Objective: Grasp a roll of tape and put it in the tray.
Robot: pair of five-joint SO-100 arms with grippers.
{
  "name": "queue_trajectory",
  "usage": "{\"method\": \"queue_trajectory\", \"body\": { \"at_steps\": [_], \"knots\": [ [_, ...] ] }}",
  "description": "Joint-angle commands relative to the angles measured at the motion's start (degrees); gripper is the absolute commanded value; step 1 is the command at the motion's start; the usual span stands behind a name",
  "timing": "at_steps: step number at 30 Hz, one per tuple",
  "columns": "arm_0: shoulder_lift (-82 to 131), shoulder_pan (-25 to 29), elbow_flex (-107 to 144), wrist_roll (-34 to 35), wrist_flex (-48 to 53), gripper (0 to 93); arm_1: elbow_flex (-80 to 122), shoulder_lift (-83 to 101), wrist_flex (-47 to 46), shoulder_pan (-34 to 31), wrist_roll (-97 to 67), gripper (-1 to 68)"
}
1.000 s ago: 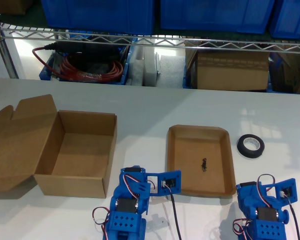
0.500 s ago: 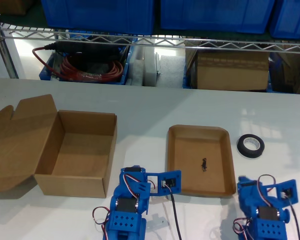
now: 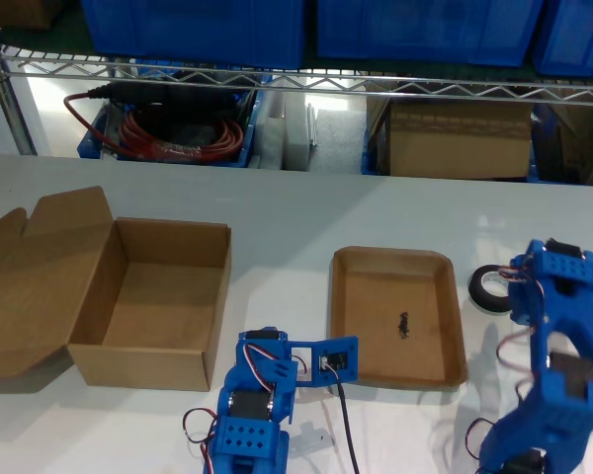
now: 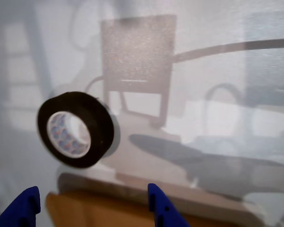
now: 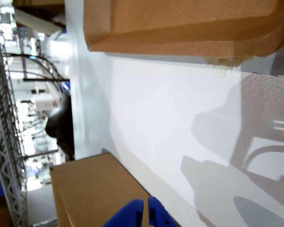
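My first gripper point(image 4: 92, 208) looks down at the tape point(image 4: 75, 129), a black ring with a smooth matte band and a pale core printed with faint blue marks. It lies flat on the glossy white table point(image 3: 296, 202), just beside the tray point(image 3: 396, 314) on the exterior view's right, touching nothing. Only two blue plastic fingertips point(image 4: 163, 208) poke into the first wrist view, well apart, so the jaws stand open with nothing between them; the rest of the gripper is cut off. That picture is soft with blur, and the tray shows there only as a brown rounded rim.

In the exterior view the first arm point(image 3: 556, 365) rises at the right edge and hides part of the tape, leaving a black arc and a bit of the whitish core. The tray is shallow brown card, rectangular with rounded corners, with a small dark mark point(image 3: 403, 325) on its floor; I cannot tell what the mark is.

My second gripper point(image 5: 143, 213) shows two blue tips pressed together, jaws closed on nothing. Its arm point(image 3: 262, 400) sits low between the tray and the box point(image 3: 158, 301), a deeper carton of raw cardboard with its flap lid folded open. Behind the table runs a wire shelf point(image 3: 296, 79) with blue bins and a coil of red cable point(image 3: 168, 133).
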Motion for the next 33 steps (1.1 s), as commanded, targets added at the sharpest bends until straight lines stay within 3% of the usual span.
{"method": "queue_trajectory", "body": {
  "at_steps": [1, 21, 26, 29, 33],
  "knots": [
    [0.6, -0.8, 1.8, -0.1, -0.8, 0.2, -7.8, -7.1, -0.4, -0.5, -0.1, 32.4],
    [0.6, -0.8, 1.8, -0.1, -0.8, 0.2, -21.6, -24.1, -0.7, -2.4, 0.3, 28.1],
    [0.6, -0.8, 1.8, -0.1, -0.8, 0.2, -26.3, -27.6, -0.9, -1.3, 2.0, 17.7],
    [0.6, -0.8, 1.8, -0.1, -0.8, 0.2, -30.1, -30.1, -1.0, -0.4, 3.8, 0.2],
    [0.6, -0.8, 1.8, -0.1, -0.8, 0.2, -31.4, -31.3, -1.2, 0.5, 5.1, 0.0]
  ]
}}
